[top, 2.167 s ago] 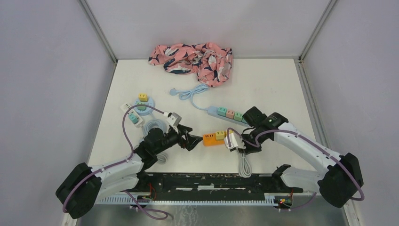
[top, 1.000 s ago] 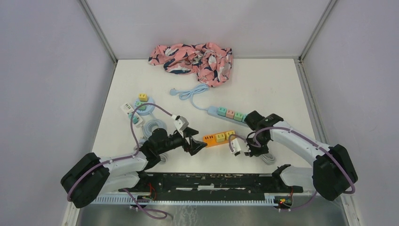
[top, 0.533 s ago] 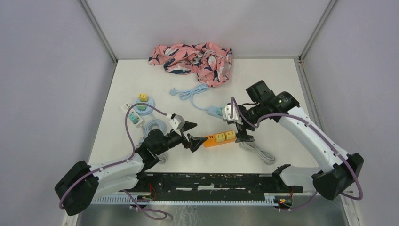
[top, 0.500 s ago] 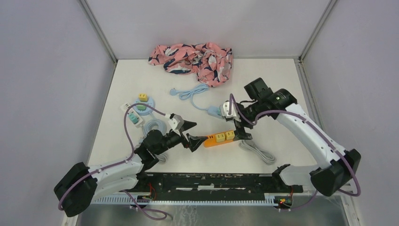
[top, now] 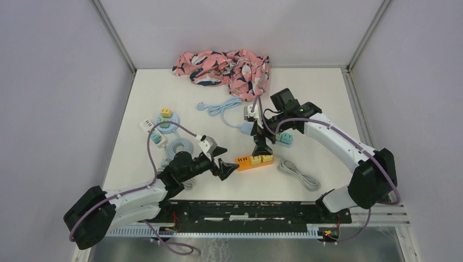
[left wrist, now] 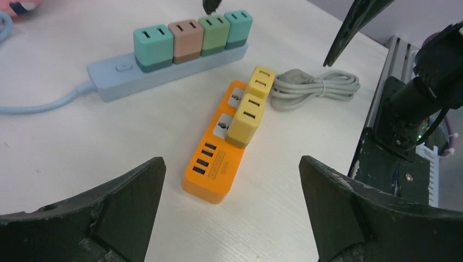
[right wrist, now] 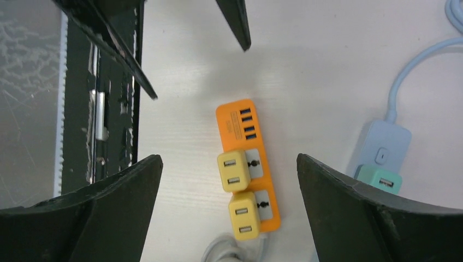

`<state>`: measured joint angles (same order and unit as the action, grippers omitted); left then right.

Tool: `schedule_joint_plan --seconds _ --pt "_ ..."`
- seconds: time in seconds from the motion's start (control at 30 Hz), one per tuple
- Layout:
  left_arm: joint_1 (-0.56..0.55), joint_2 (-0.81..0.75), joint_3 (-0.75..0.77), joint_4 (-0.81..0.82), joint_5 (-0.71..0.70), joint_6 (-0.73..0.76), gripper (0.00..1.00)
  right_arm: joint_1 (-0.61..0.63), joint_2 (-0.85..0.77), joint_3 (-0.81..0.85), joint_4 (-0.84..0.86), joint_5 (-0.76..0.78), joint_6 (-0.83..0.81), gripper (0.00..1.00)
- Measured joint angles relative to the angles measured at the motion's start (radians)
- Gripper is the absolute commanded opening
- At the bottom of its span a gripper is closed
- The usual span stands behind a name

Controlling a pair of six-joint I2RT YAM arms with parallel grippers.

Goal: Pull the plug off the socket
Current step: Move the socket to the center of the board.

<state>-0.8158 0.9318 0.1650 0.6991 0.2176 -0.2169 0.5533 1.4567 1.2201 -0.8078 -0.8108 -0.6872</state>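
Note:
An orange power strip [top: 243, 162] lies on the table with two yellow plugs [top: 260, 159] seated in its sockets. The left wrist view shows the strip [left wrist: 221, 158] and its plugs [left wrist: 245, 117] straight ahead. My left gripper [top: 226, 160] is open at the strip's left end, touching nothing. My right gripper [top: 259, 143] hangs open above the strip and looks down on it [right wrist: 240, 128], with both plugs [right wrist: 233, 170] between its spread fingers. Both grippers are empty: left gripper [left wrist: 230, 160], right gripper [right wrist: 229, 158].
A bundled grey cable [top: 297, 173] lies at the strip's right end. A blue power strip [left wrist: 164, 68] with several coloured plugs sits behind, partly under my right arm. A round socket hub [top: 164, 123], coiled cables and a pink cloth [top: 224, 66] lie farther back.
My right gripper opened, let go of the grey cable, then rose and swung back and left over the orange strip. The left gripper stayed open near the strip's left end.

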Motion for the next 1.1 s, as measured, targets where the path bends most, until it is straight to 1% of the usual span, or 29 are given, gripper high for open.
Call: schedule_joint_plan --seconds 0.07,0.17,0.23,0.33,0.43,0.53,0.67,0.8,0.9,1.1 --pt "0.0 0.031 -0.003 0.002 0.002 0.004 0.99 0.0 0.021 0.003 0.044 -0.028 0.057 1.0" --pt "0.0 0.079 -0.003 0.014 0.002 0.018 0.99 0.001 0.113 0.078 0.008 -0.087 0.035 1.0" --pt "0.0 0.116 -0.002 0.022 0.006 0.022 1.0 0.002 0.132 0.068 0.021 -0.086 0.013 1.0" --pt "0.0 0.182 -0.001 0.062 0.026 0.033 0.96 0.002 0.084 -0.002 0.027 -0.071 -0.042 1.0" --pt "0.0 0.255 0.005 0.085 0.056 0.056 0.96 0.002 0.024 -0.05 0.018 -0.064 -0.104 1.0" --pt "-0.015 0.313 0.016 0.097 0.074 0.1 0.96 0.002 0.016 -0.053 -0.007 -0.063 -0.179 0.99" --pt "-0.043 0.356 0.017 0.142 0.074 0.17 0.95 0.002 0.017 -0.063 -0.044 -0.039 -0.279 0.95" --pt "-0.046 0.417 0.025 0.18 0.073 0.235 0.93 0.002 0.017 -0.114 -0.051 -0.022 -0.36 0.91" --pt "-0.046 0.499 0.051 0.196 0.072 0.276 0.93 0.003 0.017 -0.142 -0.047 -0.016 -0.378 0.88" --pt "-0.046 0.639 0.086 0.263 0.067 0.316 0.9 0.018 0.026 -0.163 -0.013 0.01 -0.389 0.87"
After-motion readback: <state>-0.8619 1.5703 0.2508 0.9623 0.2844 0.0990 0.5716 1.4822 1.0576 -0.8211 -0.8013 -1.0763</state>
